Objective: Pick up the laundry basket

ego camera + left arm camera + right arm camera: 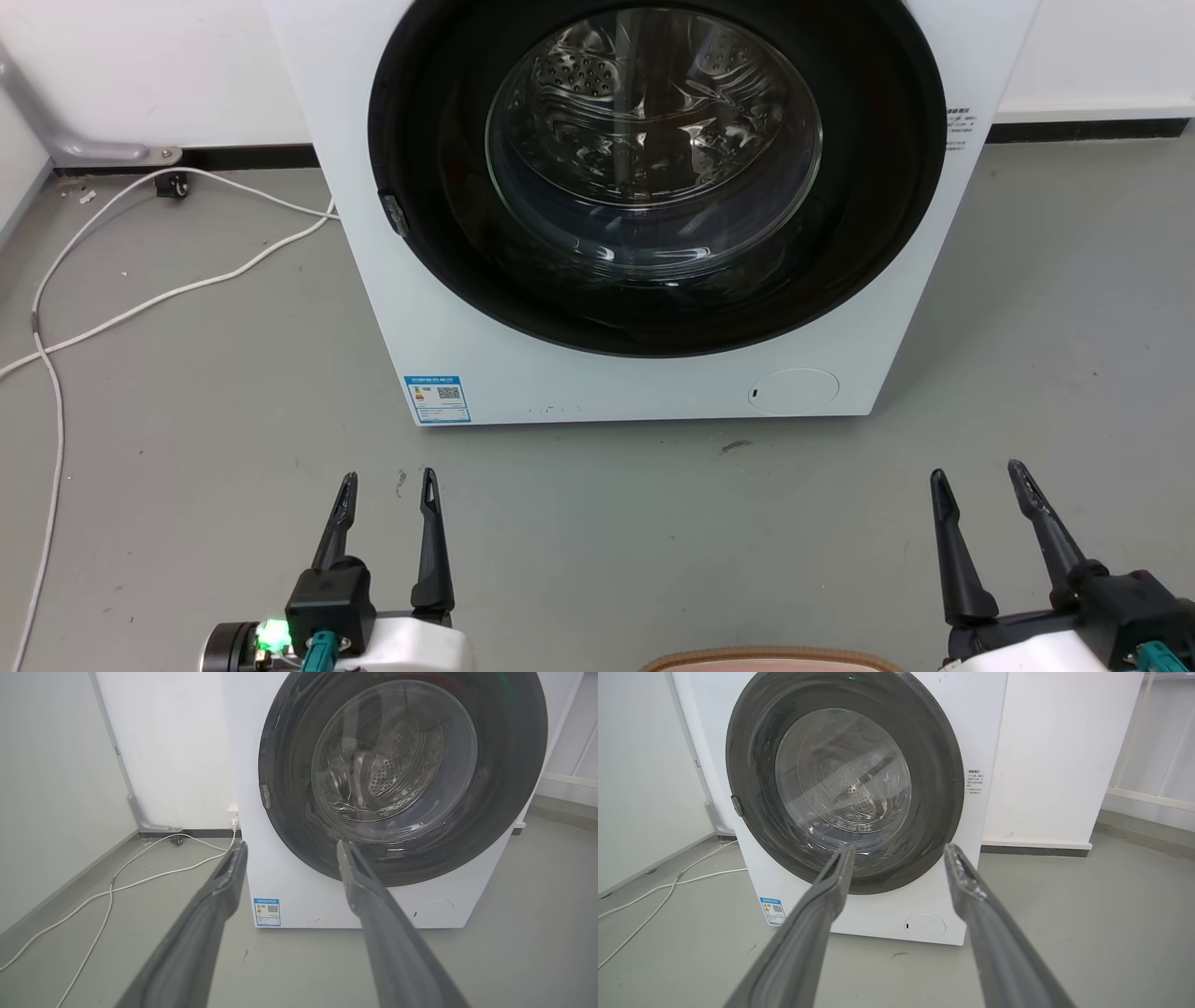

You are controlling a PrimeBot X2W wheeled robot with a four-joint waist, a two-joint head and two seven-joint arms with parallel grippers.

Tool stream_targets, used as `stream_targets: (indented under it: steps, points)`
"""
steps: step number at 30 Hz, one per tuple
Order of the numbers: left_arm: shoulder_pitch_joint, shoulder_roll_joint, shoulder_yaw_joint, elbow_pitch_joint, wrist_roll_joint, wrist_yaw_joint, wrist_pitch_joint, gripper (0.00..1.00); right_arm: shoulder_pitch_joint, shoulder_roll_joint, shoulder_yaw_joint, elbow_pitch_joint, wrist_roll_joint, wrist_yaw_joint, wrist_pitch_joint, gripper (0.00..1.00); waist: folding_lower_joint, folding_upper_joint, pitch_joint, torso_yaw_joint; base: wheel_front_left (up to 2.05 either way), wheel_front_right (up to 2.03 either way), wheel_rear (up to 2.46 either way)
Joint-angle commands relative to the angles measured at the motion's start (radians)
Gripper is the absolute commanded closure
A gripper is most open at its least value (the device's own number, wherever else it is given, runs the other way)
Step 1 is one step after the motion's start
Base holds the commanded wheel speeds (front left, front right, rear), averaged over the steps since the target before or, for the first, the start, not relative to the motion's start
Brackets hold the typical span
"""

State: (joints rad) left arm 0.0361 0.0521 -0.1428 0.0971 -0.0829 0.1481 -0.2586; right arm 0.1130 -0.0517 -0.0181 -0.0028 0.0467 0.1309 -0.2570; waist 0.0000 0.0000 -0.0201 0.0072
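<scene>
While a white cable [140,306] trailed at nine o'clock, the left gripper [388,476] sat at seven, fingers apart; the laundry basket [770,660], at six, was cut off to a sliver of tan rim; the right gripper [976,471], at five, was likewise spread, empty.

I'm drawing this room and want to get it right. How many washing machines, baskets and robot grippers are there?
Washing machine: 1
Laundry basket: 1, just its rim peeking in at the bottom
Grippers: 2, the left gripper and the right gripper, both with fingers apart
Total: 4
</scene>
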Motion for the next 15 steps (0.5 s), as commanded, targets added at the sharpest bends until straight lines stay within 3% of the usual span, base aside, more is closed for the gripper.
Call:
stream_targets:
  steps: [1,15]
  points:
    - [0.008,-0.001,0.001,0.000,0.014,-0.003,-0.006,0.00,0.014,0.003,-0.001,0.000,-0.002,0.000,-0.008,0.00,0.0000,0.0000,0.000,0.000,0.00,0.00,0.00]
    - [0.008,-0.002,0.002,0.026,-0.017,-0.021,-0.007,0.00,0.010,0.003,0.001,0.032,0.041,0.000,-0.008,0.00,0.0000,0.0000,0.004,-0.004,0.00,0.00,0.00]
